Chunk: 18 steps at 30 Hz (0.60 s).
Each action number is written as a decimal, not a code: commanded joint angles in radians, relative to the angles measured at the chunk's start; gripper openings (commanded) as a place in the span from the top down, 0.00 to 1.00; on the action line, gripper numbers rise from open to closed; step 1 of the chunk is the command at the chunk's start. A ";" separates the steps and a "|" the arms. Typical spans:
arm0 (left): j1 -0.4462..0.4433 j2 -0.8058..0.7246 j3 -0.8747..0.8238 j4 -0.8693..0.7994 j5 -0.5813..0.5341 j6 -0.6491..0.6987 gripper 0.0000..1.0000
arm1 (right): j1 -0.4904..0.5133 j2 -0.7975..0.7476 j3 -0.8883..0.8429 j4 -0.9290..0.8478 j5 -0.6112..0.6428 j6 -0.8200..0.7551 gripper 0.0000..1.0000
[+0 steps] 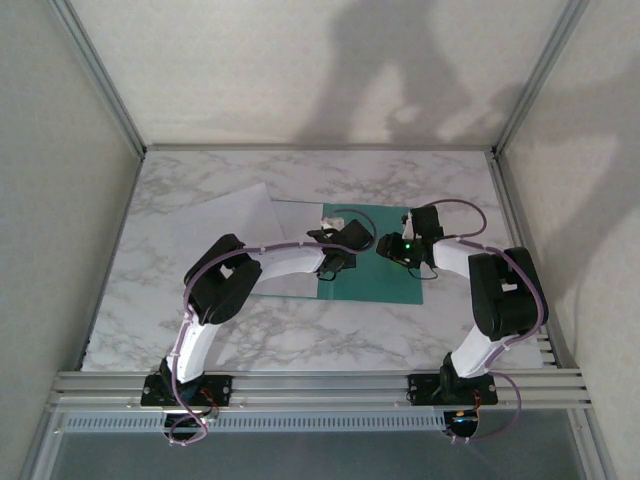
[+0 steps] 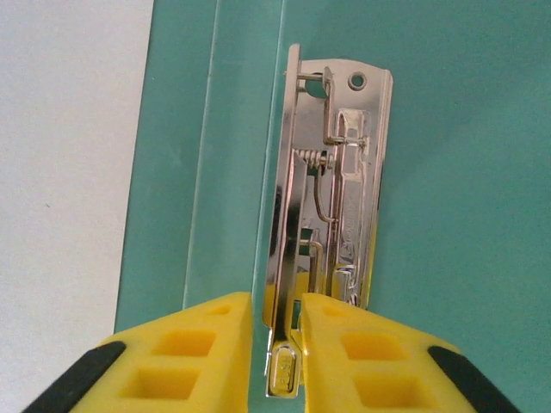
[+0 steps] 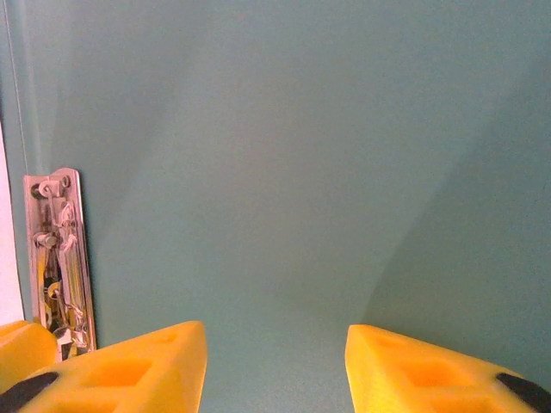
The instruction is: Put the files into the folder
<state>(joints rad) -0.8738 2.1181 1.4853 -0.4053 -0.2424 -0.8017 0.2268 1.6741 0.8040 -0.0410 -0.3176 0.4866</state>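
Note:
The teal folder [image 1: 385,285] lies open in the middle of the table. Its metal fastener [image 2: 336,172] runs beside the inner fold. My left gripper [image 2: 275,335] is down at the fastener's near end, its yellow fingers closed in on the raised lever [image 2: 288,366] with only a sliver of space at the left finger. The white files [image 1: 235,212] lie left of the fold, their edge [image 2: 69,172] beside the teal card. My right gripper [image 3: 275,361] hovers open low over the bare right leaf [image 3: 301,172], nothing between its fingers, with the fastener [image 3: 58,258] off to its left.
The marble tabletop [image 1: 300,340] extends around the folder, with aluminium frame posts and white walls on three sides. Both arms bend inward over the folder, the two grippers [image 1: 345,242] [image 1: 388,245] close together.

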 commanded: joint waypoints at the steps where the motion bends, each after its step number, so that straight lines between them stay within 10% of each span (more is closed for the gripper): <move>1: -0.007 0.017 0.017 -0.029 0.008 -0.003 0.80 | -0.002 0.027 0.020 -0.013 -0.012 0.001 0.52; 18: -0.009 0.000 0.023 -0.054 0.009 -0.006 0.74 | -0.001 0.030 0.024 -0.019 -0.011 -0.001 0.52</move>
<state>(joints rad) -0.8745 2.1181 1.4853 -0.4187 -0.2287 -0.8047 0.2268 1.6787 0.8085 -0.0410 -0.3180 0.4862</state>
